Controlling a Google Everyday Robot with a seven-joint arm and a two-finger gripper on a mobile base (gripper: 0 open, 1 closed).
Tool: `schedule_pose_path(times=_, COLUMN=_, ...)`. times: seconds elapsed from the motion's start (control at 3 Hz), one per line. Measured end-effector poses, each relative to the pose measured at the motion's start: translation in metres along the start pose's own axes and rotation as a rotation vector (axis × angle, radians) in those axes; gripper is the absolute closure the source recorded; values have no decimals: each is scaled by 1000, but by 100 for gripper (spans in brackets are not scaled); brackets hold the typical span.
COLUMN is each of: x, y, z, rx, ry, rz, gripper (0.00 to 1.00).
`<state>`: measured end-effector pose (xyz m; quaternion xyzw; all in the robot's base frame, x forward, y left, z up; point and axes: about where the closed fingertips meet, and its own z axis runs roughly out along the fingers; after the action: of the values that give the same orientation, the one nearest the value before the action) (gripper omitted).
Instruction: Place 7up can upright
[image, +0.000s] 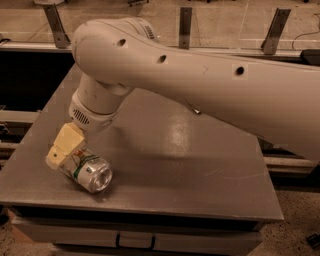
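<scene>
The 7up can (92, 172), silver with green markings, lies on its side near the front left corner of the grey table (200, 165), its open end facing front right. My gripper (60, 157), tan coloured, sits at the can's rear left end, overlapping it and low over the table. The large white arm (200, 85) reaches in from the right across the table.
The table's front edge (150, 210) and left edge are close to the can. A dark item (195, 111) barely peeks out under the arm at the table's middle back. Metal posts (186, 25) stand behind the table.
</scene>
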<state>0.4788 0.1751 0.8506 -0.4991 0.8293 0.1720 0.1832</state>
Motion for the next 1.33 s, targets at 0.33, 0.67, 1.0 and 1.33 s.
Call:
schedule_pose_path(times=0.33, x=7, y=16, z=2, rx=-2, ry=18, rz=7, gripper=0)
schedule_pose_path(times=0.67, x=13, y=26, z=4, rx=13, ry=34, rz=2, gripper=17)
schedule_pose_path(times=1.0, x=16, y=29, z=7, rx=31, ry=46, rz=0, gripper=41)
schedule_pose_path(times=1.33, x=19, y=29, z=9, rx=42, ry=58, rz=1, gripper=64)
